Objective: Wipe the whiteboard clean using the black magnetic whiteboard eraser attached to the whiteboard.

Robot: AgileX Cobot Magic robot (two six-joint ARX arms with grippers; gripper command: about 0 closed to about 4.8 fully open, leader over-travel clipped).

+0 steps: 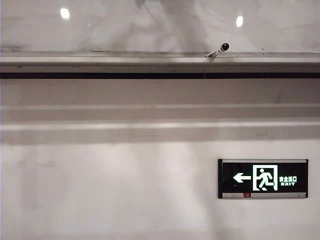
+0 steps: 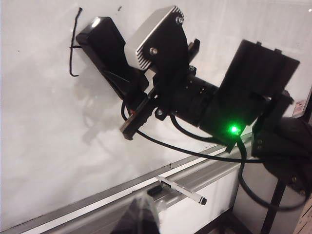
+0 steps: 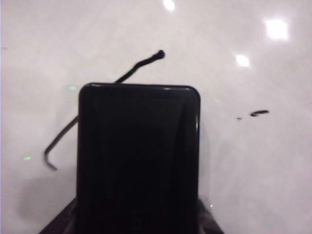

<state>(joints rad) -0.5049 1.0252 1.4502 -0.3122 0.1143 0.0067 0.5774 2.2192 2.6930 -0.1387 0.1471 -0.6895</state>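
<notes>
Close to the whiteboard point(image 2: 58, 141), the right gripper point(image 2: 124, 80) holds the black magnetic whiteboard eraser point(image 2: 105, 46) off the glossy panel, its jaws grasping the block beside a black marker line point(image 2: 72, 46); seen from the right wrist, the eraser point(image 3: 139, 161) covers part of that line point(image 3: 141, 63). Below, the silver ledge point(image 2: 204, 173) carries a white black-capped marker point(image 2: 180, 190). Its fingertips showing in the left wrist view, the left gripper has its jaws clenched, while an exit sign point(image 1: 263, 178) glows on the wall.
</notes>
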